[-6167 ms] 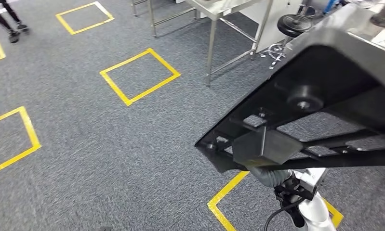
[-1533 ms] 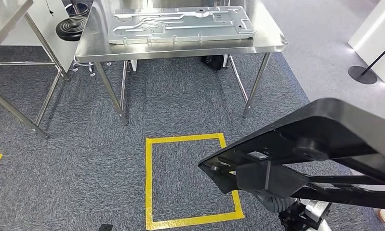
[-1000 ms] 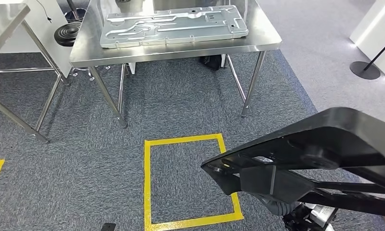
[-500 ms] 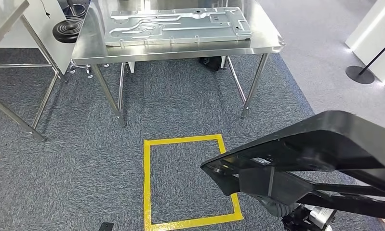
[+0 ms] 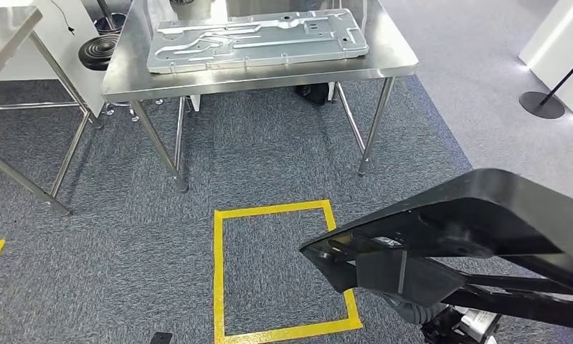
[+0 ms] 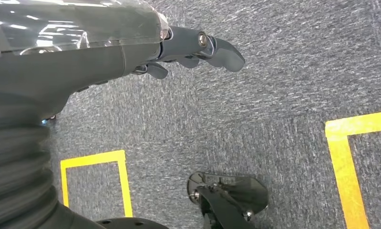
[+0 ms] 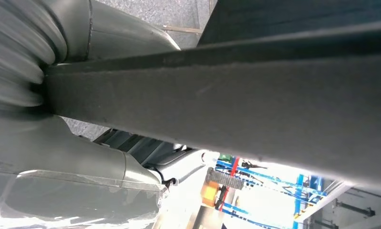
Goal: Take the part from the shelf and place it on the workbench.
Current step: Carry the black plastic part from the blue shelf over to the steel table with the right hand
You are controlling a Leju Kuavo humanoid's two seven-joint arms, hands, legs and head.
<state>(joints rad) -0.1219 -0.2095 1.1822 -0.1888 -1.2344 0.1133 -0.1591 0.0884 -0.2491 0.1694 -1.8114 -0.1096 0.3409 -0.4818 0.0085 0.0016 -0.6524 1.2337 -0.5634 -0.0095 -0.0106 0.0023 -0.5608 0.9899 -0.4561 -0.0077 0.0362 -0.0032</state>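
Note:
A large black frame-shaped part (image 5: 477, 244) fills the lower right of the head view, tilted and carried above the carpet. My right hand (image 5: 412, 309) grips it from underneath, mostly hidden by the part. In the right wrist view a thick black bar of the part (image 7: 226, 100) runs across the right hand (image 7: 83, 186). The steel workbench (image 5: 392, 59) stands ahead across a stretch of carpet, with a silver stamped metal plate (image 5: 254, 39) lying on it. My left hand (image 6: 198, 45) hangs over the carpet, fingers apart, holding nothing.
A yellow taped square (image 5: 219, 276) marks the carpet between me and the workbench. A second steel table (image 5: 3, 25) stands at the far left, with a black round disc (image 5: 98, 51) beside it. A stanchion base (image 5: 541, 104) and a white wall (image 5: 566, 43) are at the right.
The camera has turned from open carpet to face the workbench, then shifted slightly in the last second. The black part stays in my right hand.

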